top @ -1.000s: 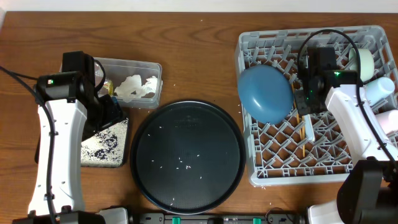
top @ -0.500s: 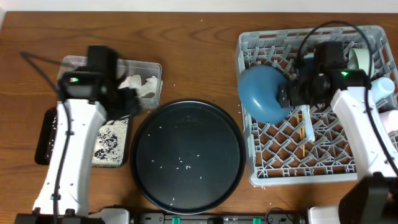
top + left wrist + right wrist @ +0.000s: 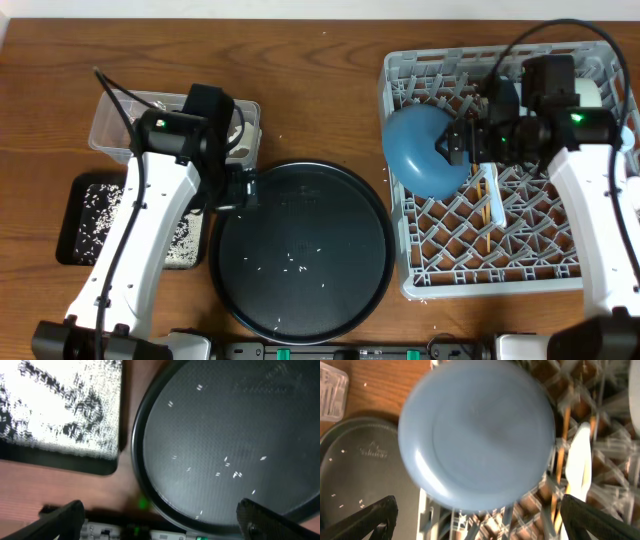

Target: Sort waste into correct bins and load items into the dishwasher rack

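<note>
The grey dishwasher rack fills the right side. A light-blue bowl leans upside down at its left edge. My right gripper hangs open just right of and above the bowl, holding nothing. Wooden chopsticks and a white spoon lie on the rack floor. My left gripper is open and empty over the left rim of the round black tray. The flat black tray holds rice. The clear tub is partly hidden by my left arm.
Loose rice grains dot the round black tray. The flat black tray's rim lies left of it in the left wrist view. A white cup stands in the rack's back right corner.
My left arm swung right from the flat black tray to the round tray's left rim. Both grippers opened wide. The right gripper shifted left toward the bowl.
</note>
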